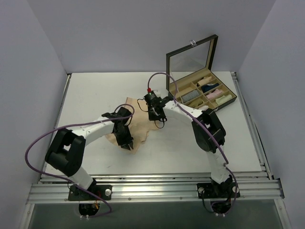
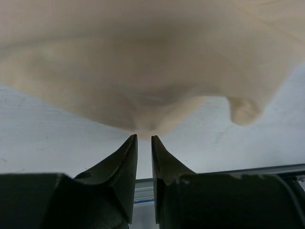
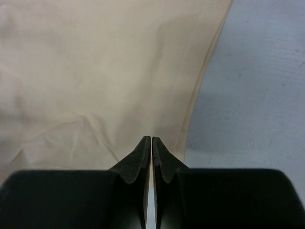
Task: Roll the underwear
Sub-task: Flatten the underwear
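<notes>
Underwear, a small garment of thin pale peach-beige cloth [image 1: 140, 129], lies spread on the white table [image 1: 95, 90], left of centre and between the two arms. No roll started; task barely begun, by my reading.

Left gripper [image 1: 127, 143]: black fingers a narrow slit apart, nothing between them. In the left wrist view the tips sit just short of the near hem [image 2: 143, 62], which bulges up off the table. A small curled flap shows to the right of them.

Right gripper [image 1: 155, 118]: fingers pressed together, tips over the cloth [image 3: 95, 71] just inside its edge. Cannot tell whether any cloth is pinched.

Orientation: long axis seems to run from the far side toward the near edge, slanted a little leftward. Both arms hide parts of the outline, so this is uncertain. The edge in the right wrist view runs diagonally.

Risks:
- Left slit is narrow, so the tips may ride over the hem and close on air.
- Thin cloth is slippery; a one-layer pinch may slip out.
- Closed right tips could drag the cloth if they move, bunching it.
- A roll started off-axis would skew into a cone.
</notes>
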Robot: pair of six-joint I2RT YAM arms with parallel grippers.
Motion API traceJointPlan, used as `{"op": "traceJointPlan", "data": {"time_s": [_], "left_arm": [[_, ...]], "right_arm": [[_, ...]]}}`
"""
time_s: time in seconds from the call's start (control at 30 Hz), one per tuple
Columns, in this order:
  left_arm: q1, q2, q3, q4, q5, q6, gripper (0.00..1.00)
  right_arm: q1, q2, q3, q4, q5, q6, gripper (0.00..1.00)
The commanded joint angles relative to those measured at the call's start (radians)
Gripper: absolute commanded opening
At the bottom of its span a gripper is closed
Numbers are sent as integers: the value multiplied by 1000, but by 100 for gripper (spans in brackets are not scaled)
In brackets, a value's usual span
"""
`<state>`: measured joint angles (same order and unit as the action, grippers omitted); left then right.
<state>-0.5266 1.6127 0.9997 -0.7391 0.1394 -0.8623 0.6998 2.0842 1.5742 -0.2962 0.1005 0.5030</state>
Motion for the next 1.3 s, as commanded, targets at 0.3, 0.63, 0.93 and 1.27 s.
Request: {"op": "traceJointPlan", "data": {"time_s": [0.3,0.63,0.93,1.27], "left_arm": [[-32,108,-162,1,-119,-135,23],[-64,49,-230,-91,-153,-139,21],[-52,-91,84,-226,-173,-69,32],[325,-74,126,-229,-106,135,40]], "right_arm": [[-82,108,64,52,-73,-82,0],[-117,211,170,57,-162,-205,3],[-125,64,181,-75,-176,-132,10],[-22,-145,-123,15,-223,37,11]]}}
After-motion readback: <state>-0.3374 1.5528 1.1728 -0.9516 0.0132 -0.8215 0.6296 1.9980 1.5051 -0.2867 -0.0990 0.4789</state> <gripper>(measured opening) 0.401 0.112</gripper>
